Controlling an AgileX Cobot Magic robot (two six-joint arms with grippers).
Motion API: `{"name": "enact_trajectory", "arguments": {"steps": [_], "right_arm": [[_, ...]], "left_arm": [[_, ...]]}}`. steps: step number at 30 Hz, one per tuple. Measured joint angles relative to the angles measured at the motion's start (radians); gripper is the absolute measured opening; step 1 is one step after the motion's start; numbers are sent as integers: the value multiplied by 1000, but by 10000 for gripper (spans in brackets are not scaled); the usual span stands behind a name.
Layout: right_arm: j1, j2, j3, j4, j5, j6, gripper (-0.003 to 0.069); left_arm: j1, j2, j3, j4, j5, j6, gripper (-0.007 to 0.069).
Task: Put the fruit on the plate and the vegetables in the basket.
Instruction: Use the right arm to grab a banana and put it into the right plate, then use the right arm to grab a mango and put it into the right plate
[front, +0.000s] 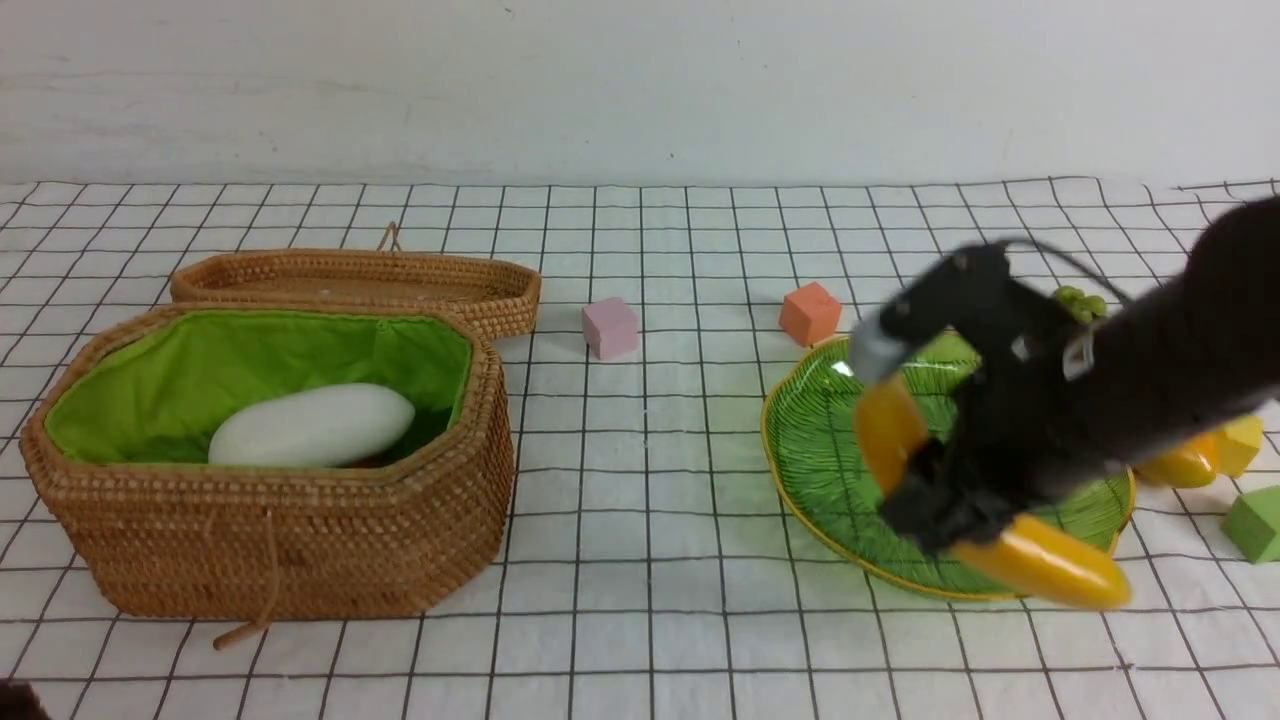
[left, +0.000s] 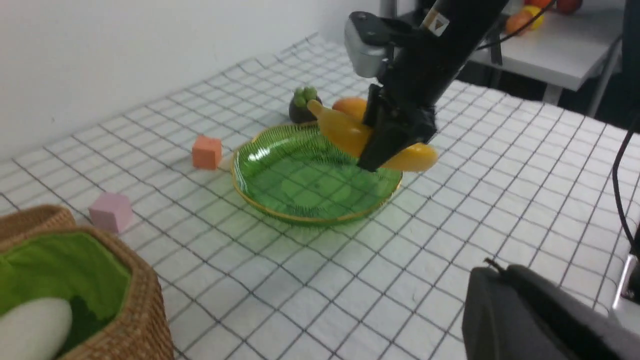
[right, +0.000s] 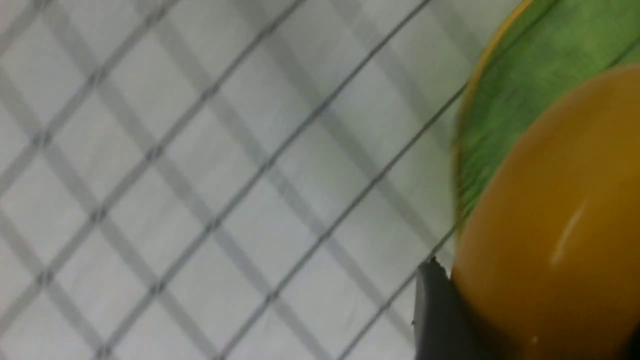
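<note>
The right fingers (front: 935, 505) grip the middle of the long yellow toy banana (front: 1045, 562) above the translucent green leaf-shaped glass plate (front: 810, 450). The banana's axis runs far-left to near-right, and its near end overhangs the rim. Plate centre lies behind the fingers.

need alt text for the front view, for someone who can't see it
The right gripper holds a yellow banana over a green leaf-shaped plate on a grid-patterned cloth. At left, a green-lined wicker basket holds a white radish, its lid behind it.
</note>
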Motion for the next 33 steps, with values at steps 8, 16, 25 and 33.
{"name": "enact_trajectory", "arguments": {"steps": [8,16,25,33], "right_arm": [[-119,368,-319,6,8,209,332],[-158,525,-485,-22,187,288,468],[-242,400,-549,-197,378,475,642],[-458,474,-551,-226,342,593,552]], "left_arm": [[0,0,0,-7,-36,-18,-13],[0,0,0,-20,-30,-24,-13],[0,4,0,-20,-31,-24,-13],[0,83,0,2,-66,-24,-13]]}}
